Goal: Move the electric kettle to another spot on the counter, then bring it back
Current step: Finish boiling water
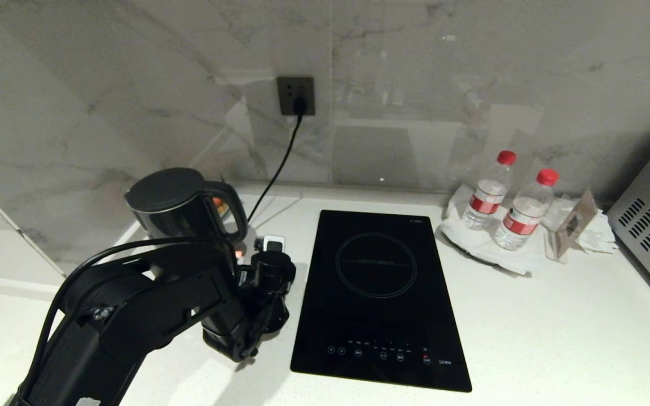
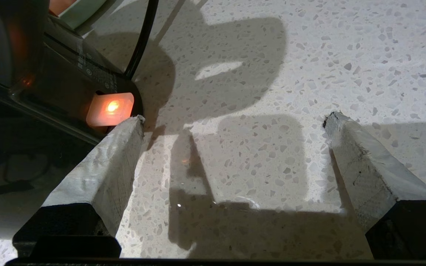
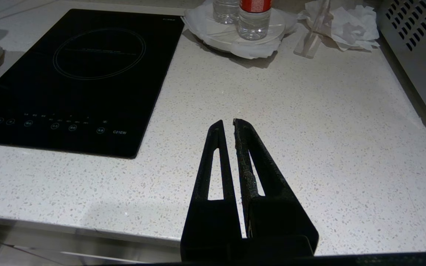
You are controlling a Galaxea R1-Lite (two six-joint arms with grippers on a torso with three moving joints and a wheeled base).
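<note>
The electric kettle (image 1: 174, 204) stands upright at the back left of the counter (image 1: 528, 338), long axis vertical, its handle (image 1: 233, 217) pointing towards the cooktop (image 1: 378, 293). The left gripper (image 2: 233, 118) hangs low just beside the kettle's foot, fingers spread wide and holding nothing. The right gripper (image 3: 227, 123) idles above bare counter, fingers pressed together, empty.
</note>
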